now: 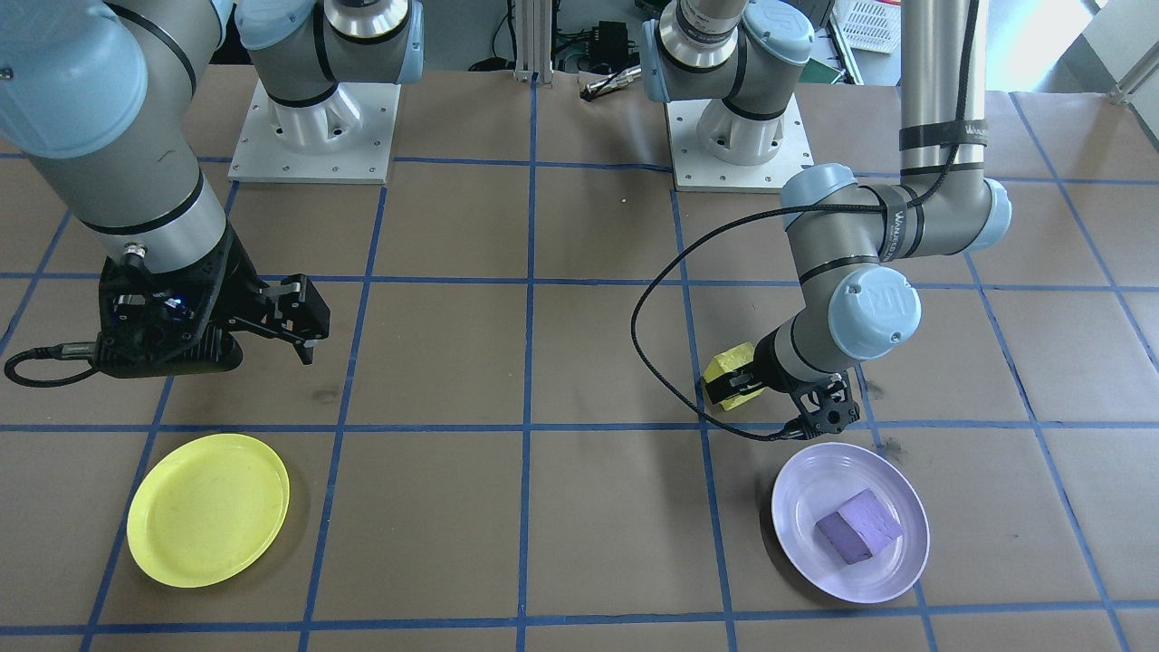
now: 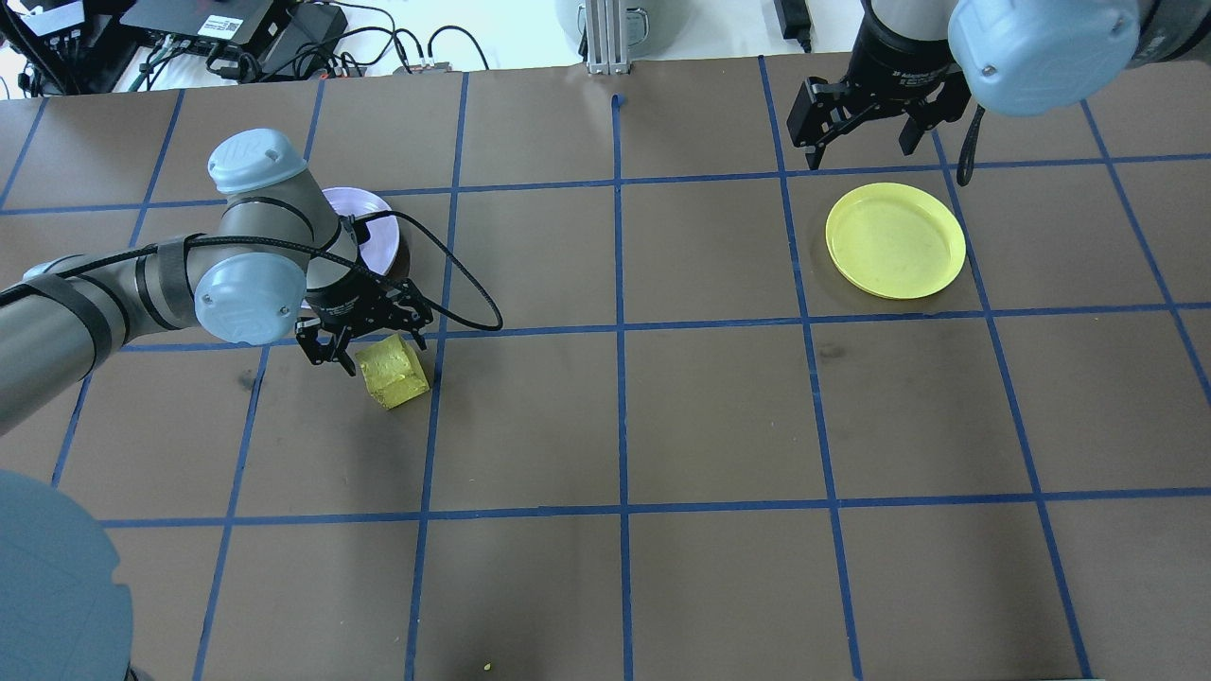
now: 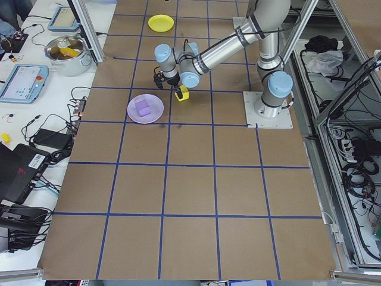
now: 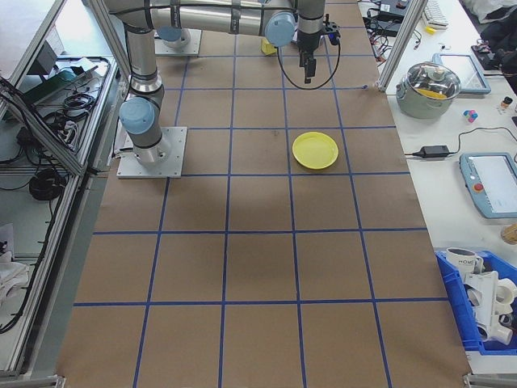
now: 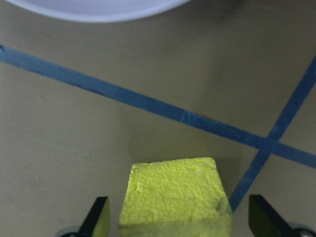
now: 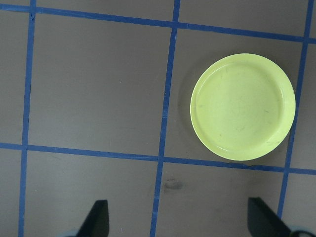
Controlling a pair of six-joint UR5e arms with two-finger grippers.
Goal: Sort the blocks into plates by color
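Left gripper (image 5: 175, 222) fingers wide, straddling yellow block (image 5: 174, 200) on tabletop (image 2: 662, 397). Purple block (image 1: 857, 526) in lavender plate (image 1: 797, 489). Right gripper (image 2: 863, 132) fingers wide above yellow plate (image 2: 895, 240).

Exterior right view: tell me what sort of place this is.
Probably a robotics lab: an arm base bolted to a taped-grid table, an aluminium frame, and a teach pendant on the side bench.

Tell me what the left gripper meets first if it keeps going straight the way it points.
Probably the yellow block: the left gripper points down with its open fingers either side of it.
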